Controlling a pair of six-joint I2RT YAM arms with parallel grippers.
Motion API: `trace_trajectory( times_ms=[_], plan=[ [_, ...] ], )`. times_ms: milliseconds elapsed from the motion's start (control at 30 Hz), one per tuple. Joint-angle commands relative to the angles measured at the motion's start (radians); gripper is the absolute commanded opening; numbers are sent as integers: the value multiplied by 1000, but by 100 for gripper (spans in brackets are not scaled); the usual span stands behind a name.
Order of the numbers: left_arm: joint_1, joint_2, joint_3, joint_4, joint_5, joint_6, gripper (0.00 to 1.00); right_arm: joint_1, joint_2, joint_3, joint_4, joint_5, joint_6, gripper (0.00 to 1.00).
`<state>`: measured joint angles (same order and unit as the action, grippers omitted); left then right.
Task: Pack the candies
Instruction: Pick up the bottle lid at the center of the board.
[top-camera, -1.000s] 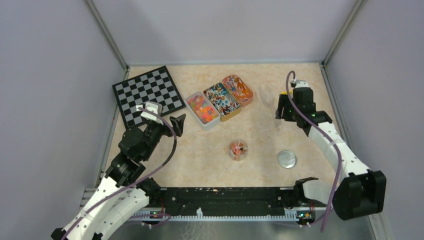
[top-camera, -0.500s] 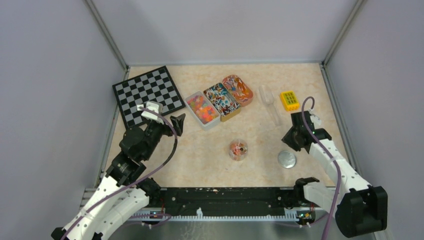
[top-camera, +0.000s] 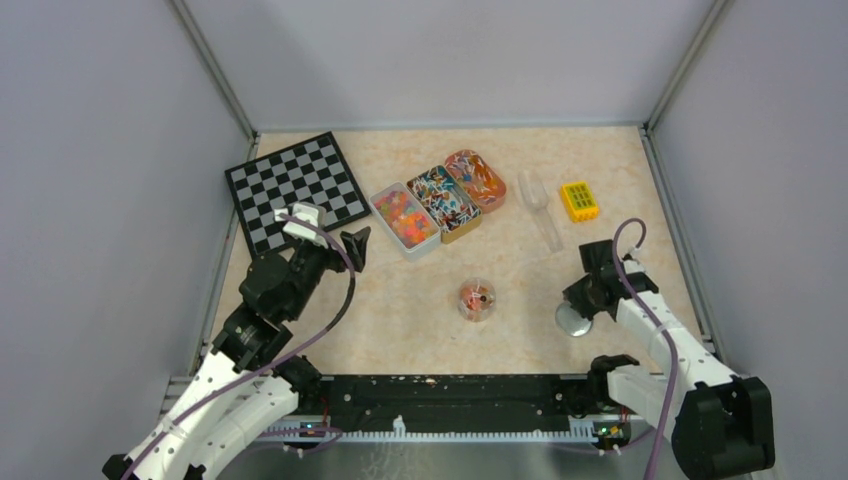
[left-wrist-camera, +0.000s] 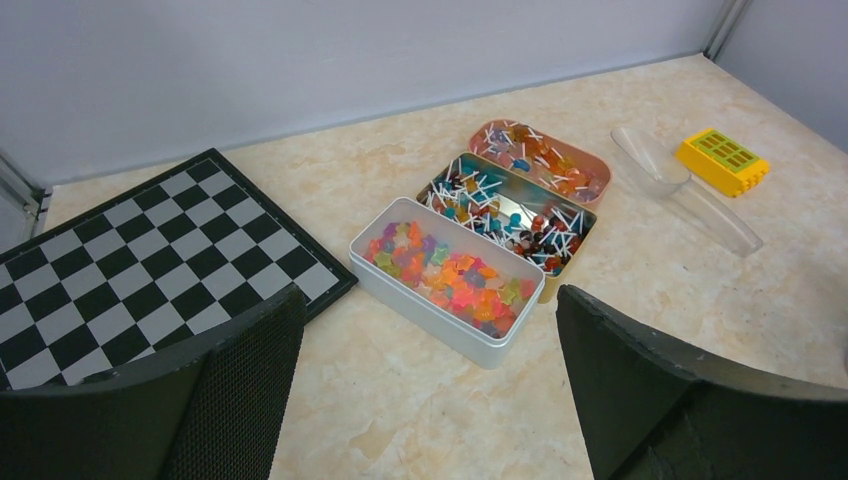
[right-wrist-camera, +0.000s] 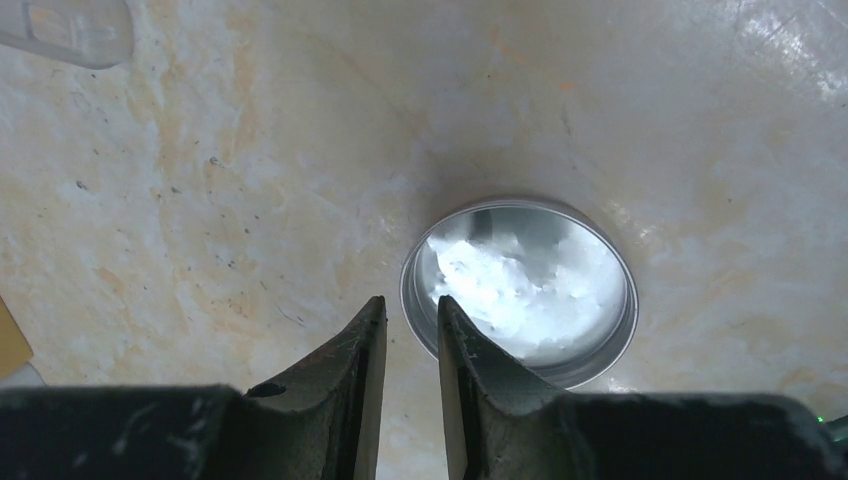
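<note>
Low at the frame's right, right gripper (right-wrist-camera: 410, 308) nearly closed, jaws straddling the silver lid (right-wrist-camera: 520, 285) at its rim, grasp unclear, lower left, left gripper (left-wrist-camera: 430, 395) spread wide, empty, mid-frame, small clear jar (top-camera: 477, 300), upper centre, candies (left-wrist-camera: 450, 282) filling three tins (left-wrist-camera: 425, 315).

No readable text, no labels or brand names, no numbers or signs on anything shown
</note>
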<state>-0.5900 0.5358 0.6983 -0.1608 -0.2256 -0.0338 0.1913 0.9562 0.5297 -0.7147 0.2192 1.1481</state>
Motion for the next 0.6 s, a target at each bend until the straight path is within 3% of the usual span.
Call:
trace_trajectory(
  times_ms=[0,367,567],
  plan=[
    [-2,10,-4,27,-3,6,99,-4,3,-25,54,-11,85,24],
    [-3,7,-2,26,-1,7,99,-3,60,-54,132,-18,89,23],
    [-2,4,-3,26,-3,6,99,-4,76,-61,152,-20,96,17]
  ],
)
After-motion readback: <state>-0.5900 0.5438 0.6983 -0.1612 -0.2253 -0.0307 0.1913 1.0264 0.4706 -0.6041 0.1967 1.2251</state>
